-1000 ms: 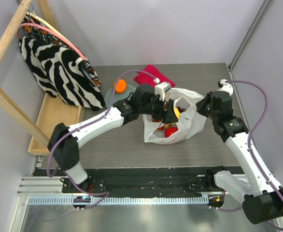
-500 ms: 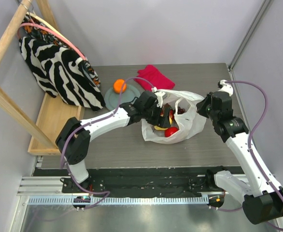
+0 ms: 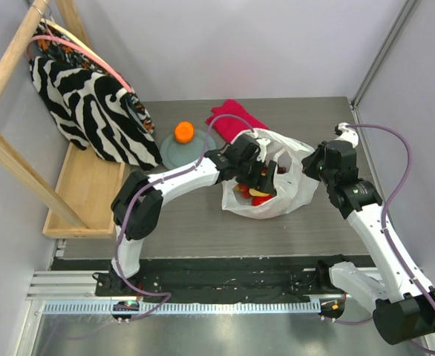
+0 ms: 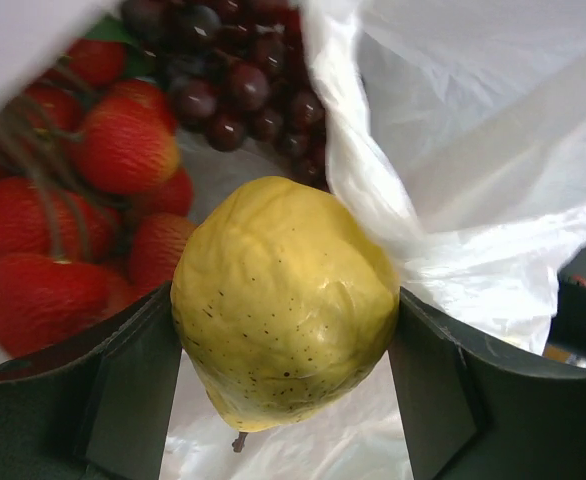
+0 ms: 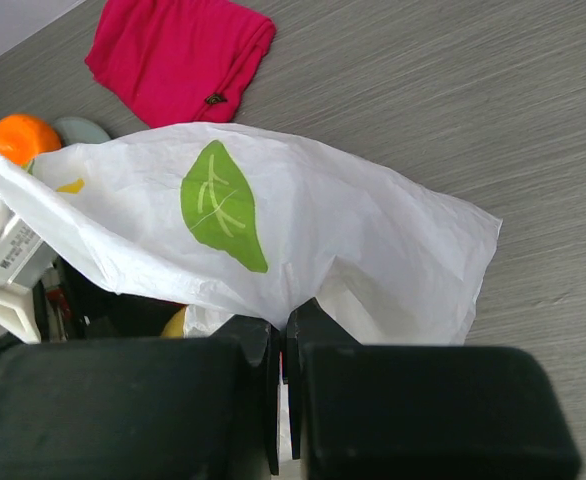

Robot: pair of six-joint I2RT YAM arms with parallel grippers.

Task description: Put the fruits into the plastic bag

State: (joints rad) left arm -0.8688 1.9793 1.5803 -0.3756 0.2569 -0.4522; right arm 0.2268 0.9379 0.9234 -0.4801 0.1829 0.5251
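So the left tool (image 4: 285,345) is reaching into the mouth of the plastic bag (image 3: 298,187), and it's got the yellow fruit (image 4: 283,295) pinched between its two fingers, one on each side. The jaws are spread wide around it because the fruit is chunky, speckled skin, little stem poking out the bottom. From the left wrist view you can see right past it down into the bag: the dark purple grape bunch (image 4: 238,85) sits at the far end, and the cluster of small red-yellow fruits (image 4: 113,160) is off to the left of it.

The right tool (image 5: 281,345) has its fingers pressed together on a fold of the bag's thin plastic, gripping the right side of it. The green leaf print is facing that camera.

The bag sits around the middle of the counter (image 3: 188,215). The orange (image 3: 184,132) is outside the bag, on the grey-green plate (image 3: 174,154) to the left. The red cloth (image 3: 236,116) lies just beyond the bag on the far side, and the zebra-striped garment (image 3: 84,93) hangs off on the far left.
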